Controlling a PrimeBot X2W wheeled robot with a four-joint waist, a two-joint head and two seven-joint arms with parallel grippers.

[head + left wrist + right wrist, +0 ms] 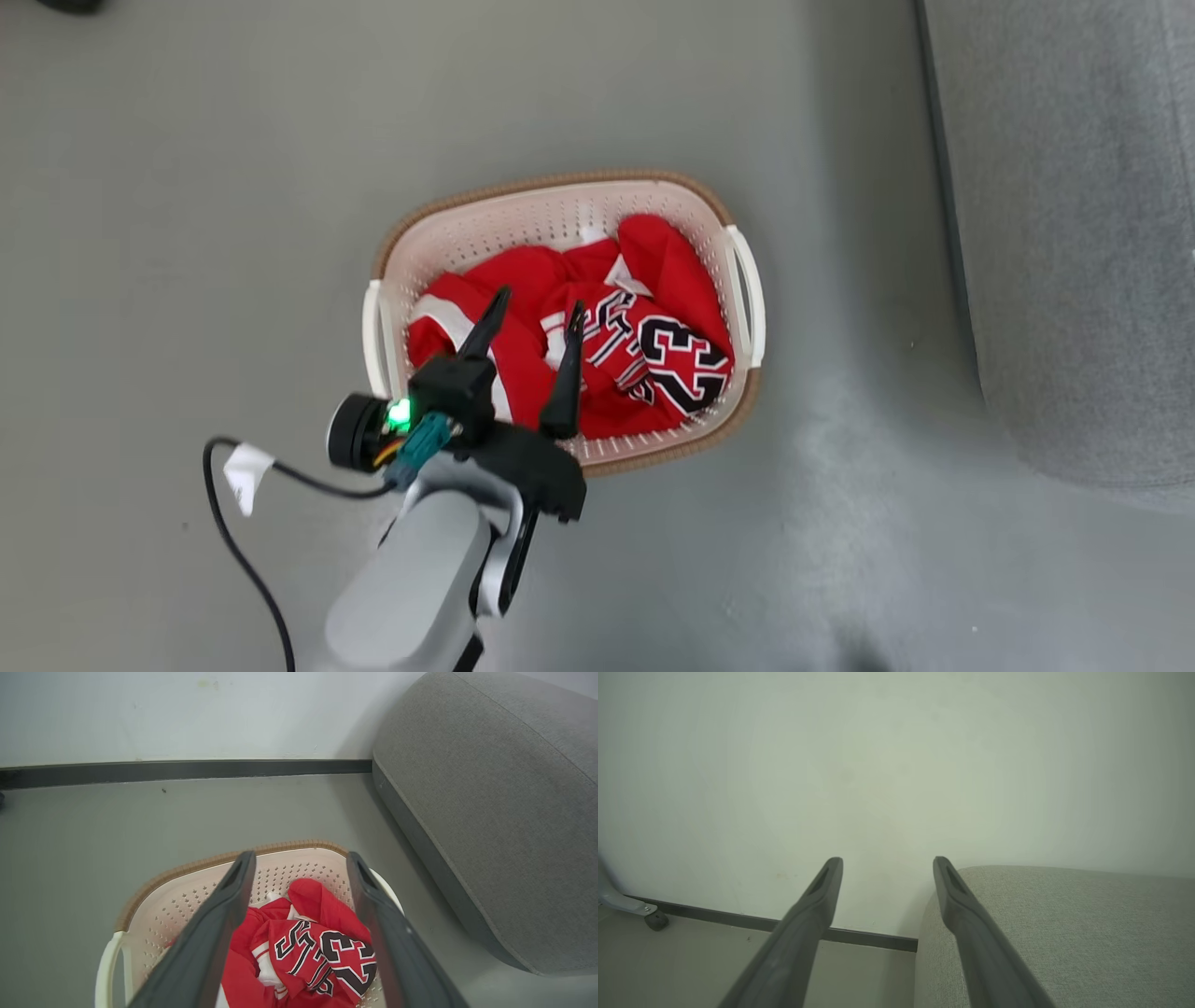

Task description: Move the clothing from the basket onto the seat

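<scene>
— What is hanging on the left?

— A thin black cable with a white tag (pixel 247 471) is hanging from the left arm above the grey floor (pixel 187 187).

— And next to it?

— The left gripper (pixel 541 299) is reaching out over the basket (pixel 523 219). Its two dark fingers are standing wide apart, and they are holding nothing.

— Are they touching the clothes?

— I cannot tell. In the left wrist view the left gripper (pixel 300 856) is pointing down at the basket (pixel 187 896), and the red clothes (pixel 327 952) are showing between its fingers.

— Where are the clothes sitting?

— The clothes (pixel 672 271) are lying all bunched up inside the basket. The white stripe (pixel 453 322) is showing on the left side, and the number 23 (pixel 686 364) is showing on the right side.

— What is waiting on the right?

— The big grey seat (pixel 1074 233) is standing there, well apart from the basket. Nothing red is lying on it.

— And the other arm?

— The right gripper (pixel 887 860) is hanging in the air with its fingers spread open. It is pointing at the pale wall (pixel 878 765), with the seat (pixel 1064 928) under its right finger.
</scene>
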